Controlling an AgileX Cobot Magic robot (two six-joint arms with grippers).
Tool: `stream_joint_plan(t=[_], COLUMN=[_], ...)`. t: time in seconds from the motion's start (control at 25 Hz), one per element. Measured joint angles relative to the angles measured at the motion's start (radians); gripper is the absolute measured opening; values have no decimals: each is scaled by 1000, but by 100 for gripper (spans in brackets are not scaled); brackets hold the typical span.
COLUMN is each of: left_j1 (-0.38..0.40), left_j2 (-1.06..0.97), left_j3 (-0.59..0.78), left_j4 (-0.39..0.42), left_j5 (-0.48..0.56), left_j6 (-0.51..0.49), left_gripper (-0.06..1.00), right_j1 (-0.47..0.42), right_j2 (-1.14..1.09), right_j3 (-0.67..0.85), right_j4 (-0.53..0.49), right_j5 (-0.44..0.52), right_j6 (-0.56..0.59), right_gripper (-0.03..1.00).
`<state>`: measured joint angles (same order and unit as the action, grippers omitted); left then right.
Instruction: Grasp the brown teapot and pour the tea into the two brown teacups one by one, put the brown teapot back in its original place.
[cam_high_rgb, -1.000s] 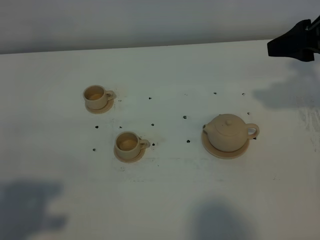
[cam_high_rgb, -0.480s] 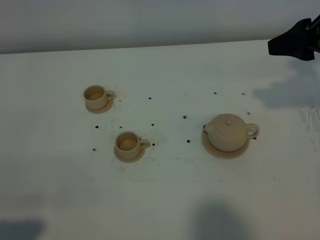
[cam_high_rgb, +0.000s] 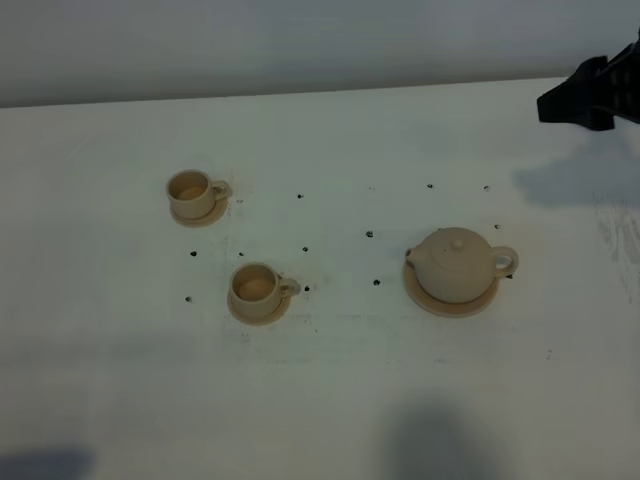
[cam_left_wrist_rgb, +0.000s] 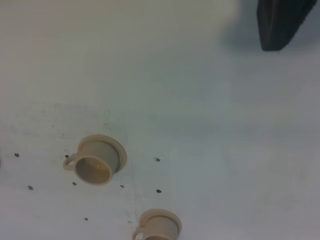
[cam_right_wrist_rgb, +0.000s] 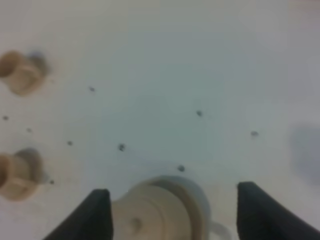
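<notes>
R pincer (cam_right_wrist_rgb: 173, 190) released, jaws wide, nothing held, up at 2 o'clock, well apart from teapot (cam_high_rgb: 455, 265); L pincer (cam_left_wrist_rgb: 277, 35) clenched, idle. Near cup (cam_high_rgb: 257, 288) at 8 o'clock; teapot at 3 on big saucer (cam_high_rgb: 447, 303), handle toward 3; far cup (cam_high_rgb: 192, 190) at 10. Risk: closing off-centre on handle, prob. tipping pot, spilling tea, dragging saucer.

The exterior camera is looking down on the whole table (cam_high_rgb: 330, 400); the left wrist camera is viewing the two teacups (cam_left_wrist_rgb: 97, 162) from well above; the right one is looking closer over the teapot (cam_right_wrist_rgb: 160, 210), also catching both cups
</notes>
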<state>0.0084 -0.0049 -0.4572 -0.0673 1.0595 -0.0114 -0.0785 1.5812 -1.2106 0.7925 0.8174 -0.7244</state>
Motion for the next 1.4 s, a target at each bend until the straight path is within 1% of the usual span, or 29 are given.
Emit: stream_joint_plan(t=[0.28,0.52,0.6,0.88,1.16,1.28,1.4], left_j1=[0,0,0,0,0,0,0], left_j2=[0,0,0,0,0,0,0], left_j3=[1,1,1,1,1,1,1], left_j4=[0,15,17,19,19,19,19], left_j5=[0,1,1,1,1,1,1], left_j6=[0,-8,-9,-9,-9,-9,-9], left_gripper=[44,53,54,54,54,54,54], right_j1=[0,0,0,0,0,0,0], right_j2=[82,84,91,161,169,169,169], right_j3=[0,0,0,-1,-1,-1,-1], right_j4=[-40,-155,-168,-181,-190,-249,-312], right_j5=[-53,-136,-155,-164,-161,-164,-182], right_j6=[9,107,139,194,212,228,276], right_gripper=[54,54,54,54,54,54,54])
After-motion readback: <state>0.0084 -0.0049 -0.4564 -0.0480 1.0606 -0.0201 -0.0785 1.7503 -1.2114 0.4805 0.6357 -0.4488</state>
